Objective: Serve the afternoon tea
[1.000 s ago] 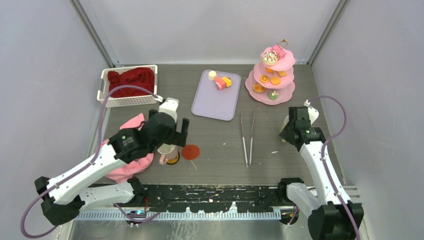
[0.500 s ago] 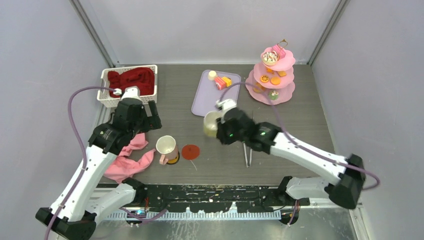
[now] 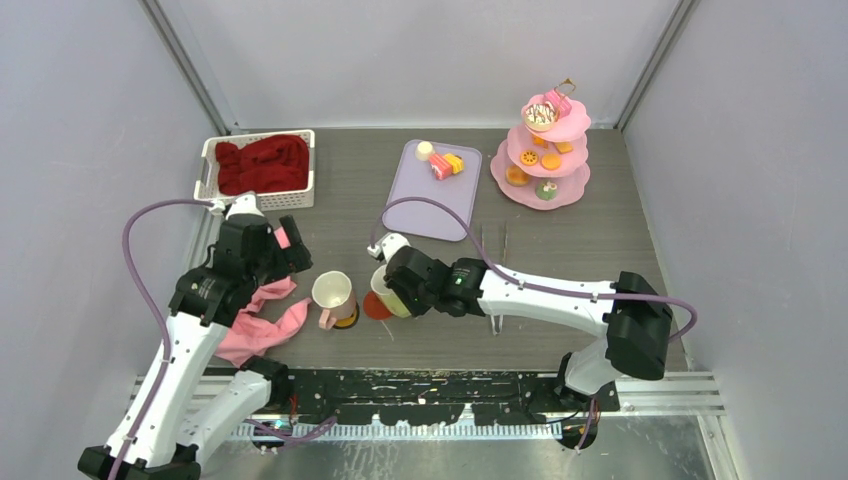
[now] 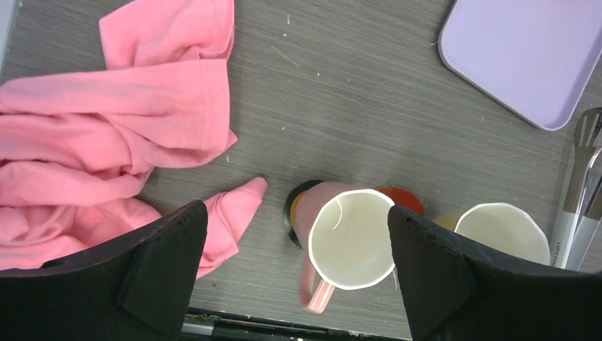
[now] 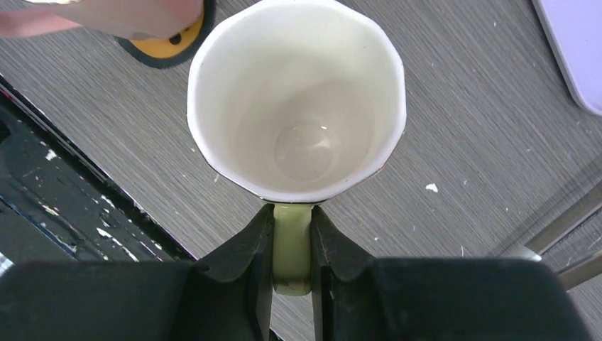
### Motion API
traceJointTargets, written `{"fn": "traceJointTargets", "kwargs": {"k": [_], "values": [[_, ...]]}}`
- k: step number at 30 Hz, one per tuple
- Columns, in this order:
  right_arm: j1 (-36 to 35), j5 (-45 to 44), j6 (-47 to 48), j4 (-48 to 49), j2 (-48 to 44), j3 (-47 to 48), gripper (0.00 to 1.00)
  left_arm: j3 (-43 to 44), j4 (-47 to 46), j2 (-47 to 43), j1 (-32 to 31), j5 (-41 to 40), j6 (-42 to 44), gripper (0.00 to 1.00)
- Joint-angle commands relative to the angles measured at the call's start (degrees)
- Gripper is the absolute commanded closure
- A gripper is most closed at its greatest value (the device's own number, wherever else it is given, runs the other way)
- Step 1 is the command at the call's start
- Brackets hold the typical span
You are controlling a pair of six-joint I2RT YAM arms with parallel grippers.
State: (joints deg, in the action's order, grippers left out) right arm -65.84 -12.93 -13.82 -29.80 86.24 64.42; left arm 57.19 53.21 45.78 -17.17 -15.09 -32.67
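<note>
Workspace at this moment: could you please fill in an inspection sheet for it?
Surface: grey table, a few white crumbs.
Job's things: pink mug upright on a yellow coaster; green mug by the red coaster; cakes on the tray; more on the tiered stand.
Clutter: pink cloth; red cloth in a basket; tweezers.
Hands: left hand open, empty; right hand shut on the green mug's handle.
Cables: left cable and right cable, purple, looping free.
Surroundings: plain grey walls; scuffed black beam and metal rails along the table's front edge.
</note>
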Motion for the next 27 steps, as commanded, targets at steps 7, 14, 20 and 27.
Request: {"fn": "traceJointTargets", "kwargs": {"k": [7, 14, 20, 27], "values": [[-1.4, -2.3, 0.1, 20.6, -3.0, -2.3, 0.99, -1.5, -1.1, -2.2, 0.4, 0.5, -2.1, 0.03], [-3.2, -4.3, -3.7, 31.3, -4.0, -12.1, 0.99, -1.6, -1.3, -1.9, 0.4, 0.8, -2.1, 0.03], [-5.7, -6.9, -5.8, 35.0, -3.2, -17.1, 0.99, -2.8, -2.1, -2.0, 0.4, 1.4, -2.7, 0.03], [-6.0, -8.2, -4.8, 34.8, -1.2, -16.1, 0.99, -3.0, -2.8, -1.3, 0.3, 1.6, -2.5, 0.03]]}}
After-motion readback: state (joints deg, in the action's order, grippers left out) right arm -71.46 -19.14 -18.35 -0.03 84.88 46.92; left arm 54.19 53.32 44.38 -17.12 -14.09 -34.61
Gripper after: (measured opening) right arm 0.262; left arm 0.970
